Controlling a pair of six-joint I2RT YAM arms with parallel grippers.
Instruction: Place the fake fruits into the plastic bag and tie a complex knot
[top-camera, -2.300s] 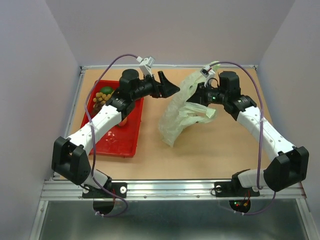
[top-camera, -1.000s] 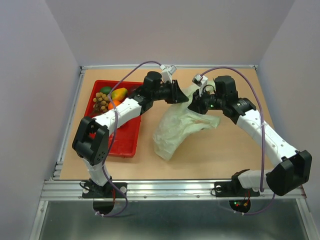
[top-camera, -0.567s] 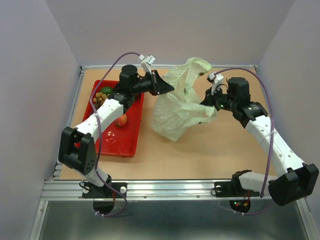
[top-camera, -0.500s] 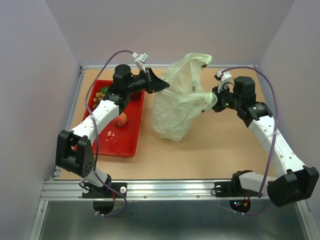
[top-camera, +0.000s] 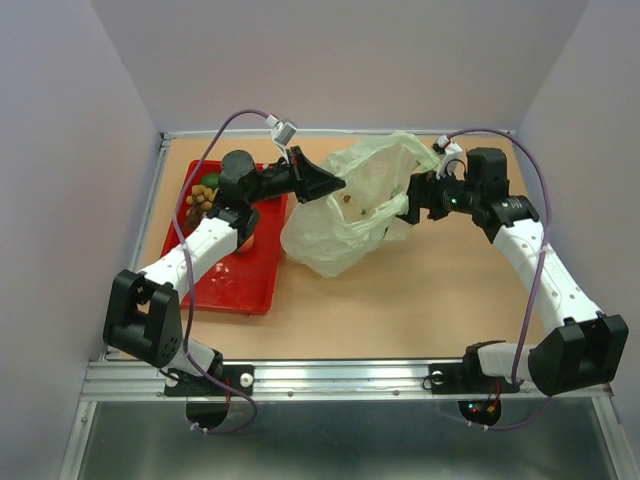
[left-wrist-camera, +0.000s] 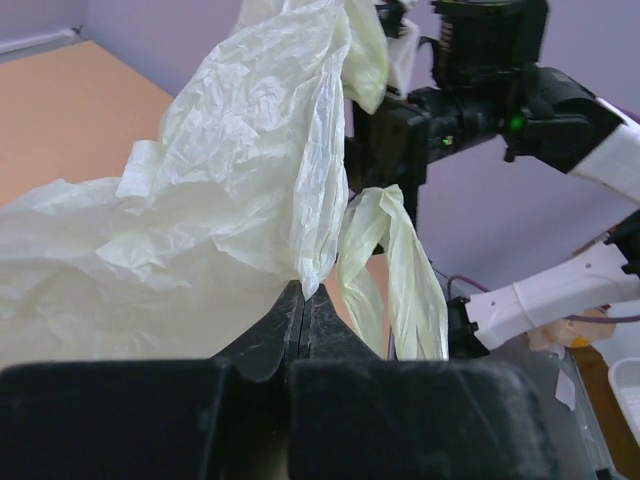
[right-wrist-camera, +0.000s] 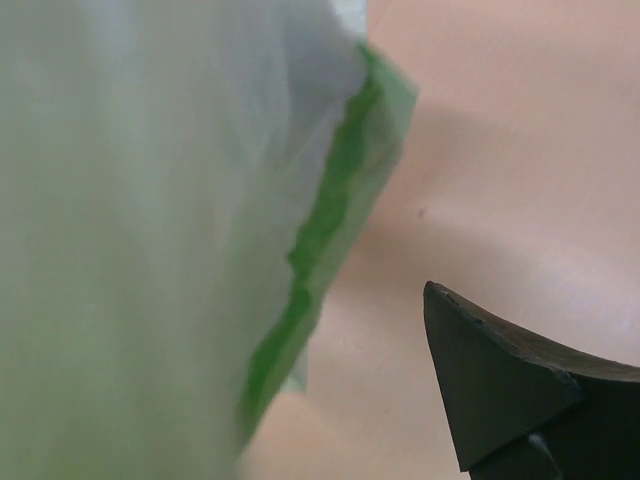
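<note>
While the left gripper (left-wrist-camera: 303, 293) pinches the plastic bag (left-wrist-camera: 230, 170), the right gripper (top-camera: 412, 197) gapes open.

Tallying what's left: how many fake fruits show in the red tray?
3: brownish plastic bunch and green round fruit at its far end, orange peach beside the left arm. Others may be hidden.

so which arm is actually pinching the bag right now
The left arm: its jaws are shut on a fold of the bag. On the right arm the jaws are open, the bag loose beside them.
</note>
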